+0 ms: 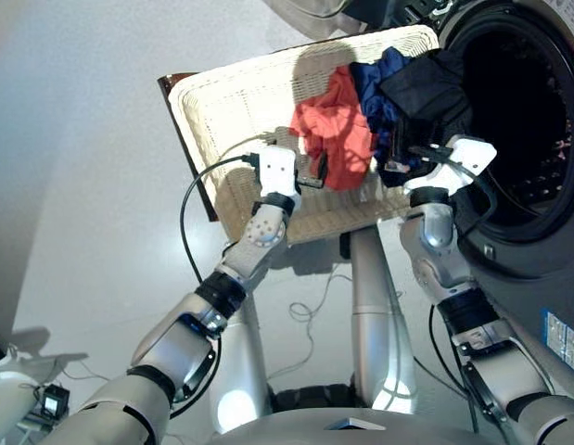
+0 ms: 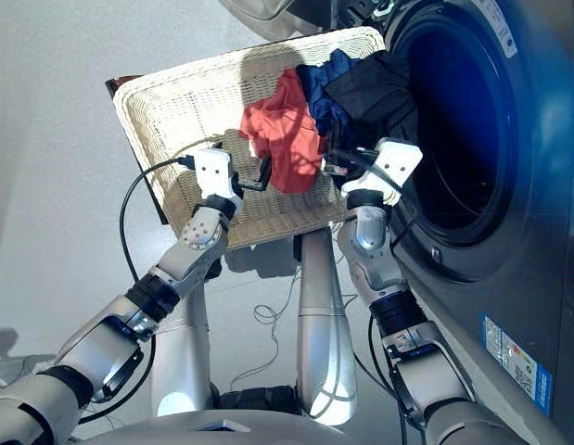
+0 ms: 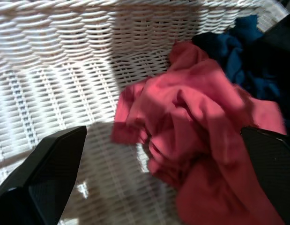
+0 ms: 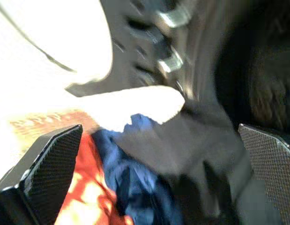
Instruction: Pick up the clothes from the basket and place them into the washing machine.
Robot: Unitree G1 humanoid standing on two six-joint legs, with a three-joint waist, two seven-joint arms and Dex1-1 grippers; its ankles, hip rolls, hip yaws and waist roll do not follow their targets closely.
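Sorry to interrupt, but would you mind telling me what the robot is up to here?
It is moving laundry from the cream-white wicker basket toward the dark grey washing machine. The coral-red garment, navy blue garment and black garment all lie in the basket. The left gripper is open at the red one; the right gripper is open over the pile.

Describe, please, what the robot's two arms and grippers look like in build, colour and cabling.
Both arms are glossy silver-grey shells with black bands at the joints. The left arm ends in a white wrist block, with a black cable looping from it down the forearm. The left gripper and the right gripper each have two black fingers; the right gripper's fingers show a fine woven texture.
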